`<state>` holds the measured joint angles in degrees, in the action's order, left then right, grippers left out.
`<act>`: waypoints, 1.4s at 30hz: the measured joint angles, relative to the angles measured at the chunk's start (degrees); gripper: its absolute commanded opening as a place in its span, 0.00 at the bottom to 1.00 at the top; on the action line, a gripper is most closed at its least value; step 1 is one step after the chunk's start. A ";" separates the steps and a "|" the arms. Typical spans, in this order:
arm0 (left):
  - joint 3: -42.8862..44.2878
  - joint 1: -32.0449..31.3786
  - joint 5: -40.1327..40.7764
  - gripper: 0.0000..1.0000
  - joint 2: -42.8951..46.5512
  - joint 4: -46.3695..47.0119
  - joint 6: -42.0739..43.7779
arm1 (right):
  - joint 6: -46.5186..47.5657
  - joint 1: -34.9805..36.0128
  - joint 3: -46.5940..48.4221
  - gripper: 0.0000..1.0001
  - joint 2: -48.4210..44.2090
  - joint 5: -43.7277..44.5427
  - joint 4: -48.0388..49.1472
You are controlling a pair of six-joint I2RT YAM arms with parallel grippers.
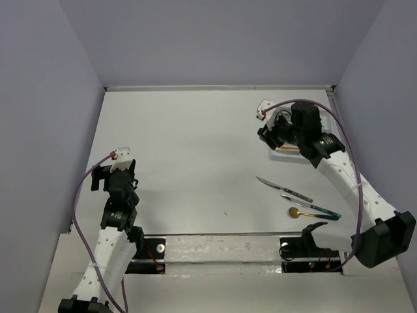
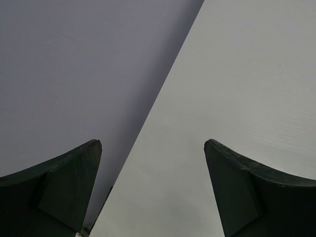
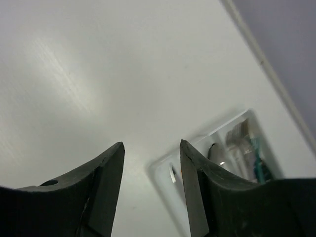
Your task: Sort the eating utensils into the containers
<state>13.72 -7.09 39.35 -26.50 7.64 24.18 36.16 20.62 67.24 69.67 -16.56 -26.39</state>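
Observation:
The white cutlery tray [image 1: 285,149] lies at the back right, mostly hidden under my right gripper [image 1: 270,139]. In the right wrist view the tray's rim [image 3: 159,169] shows at the lower right. It holds silver heads and a teal handle [image 3: 256,157]. My right gripper [image 3: 151,146] is open and empty, high above the table by the tray's left edge. Loose on the table lie a silver knife [image 1: 269,183], a teal-handled utensil [image 1: 322,210] and a gold spoon [image 1: 295,212]. My left gripper [image 1: 114,175] is open and empty at the left, far from them.
The left wrist view shows my left gripper [image 2: 153,145] over bare white table beside the purple side wall [image 2: 74,74]. Purple walls close the table at left, back and right. The right arm's base and cables [image 1: 306,251] sit just in front of the loose utensils.

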 measured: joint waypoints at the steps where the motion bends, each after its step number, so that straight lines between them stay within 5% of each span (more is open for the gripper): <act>1: 0.00 0.00 0.00 0.99 -0.02 0.00 0.00 | -1.73 -0.04 -0.85 0.58 0.15 0.22 -0.76; 11: 0.00 0.00 0.13 0.99 -0.42 0.28 0.02 | -8.76 -0.33 -9.22 0.63 19.21 18.58 -17.97; 34: -0.11 -0.72 0.22 0.99 -1.20 0.31 0.02 | -7.45 -0.33 -16.37 0.61 20.96 24.81 -21.55; 40: -0.11 -0.83 0.35 0.99 -1.18 0.31 0.02 | -6.51 -0.24 -15.58 0.52 24.76 26.18 -23.39; 42: -0.11 -0.85 0.44 0.99 -1.16 0.31 0.02 | -6.29 -0.24 -14.80 0.41 26.56 26.95 -24.83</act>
<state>13.61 -7.94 39.79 -27.66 7.94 24.21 29.87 20.38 52.45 96.23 10.39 -51.22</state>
